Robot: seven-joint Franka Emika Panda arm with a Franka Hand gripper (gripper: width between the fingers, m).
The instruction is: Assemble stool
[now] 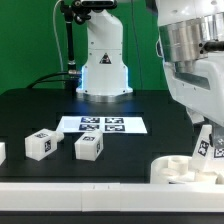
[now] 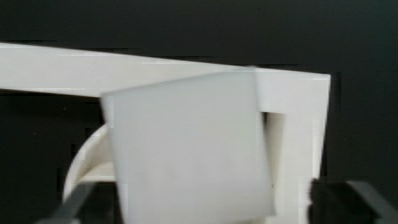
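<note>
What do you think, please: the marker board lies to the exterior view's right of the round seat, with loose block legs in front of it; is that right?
Not quite: the marker board lies to the exterior view's left of the round seat, as that view shows. Loose block legs do lie in front of it.

A white rectangular plastic block [image 2: 187, 150] stands between the fingers [image 2: 356, 205] of the claw [image 1: 206, 145], over a white ring-shaped seat [image 1: 178, 168]. A long white rail [image 1: 70, 190] runs just beside the seat. Toward the exterior view's left of the claw, the black counter [image 1: 125, 152] lies open as far as a tagged white cube [image 1: 88, 146], with a second cube [image 1: 40, 143] beyond.
</note>
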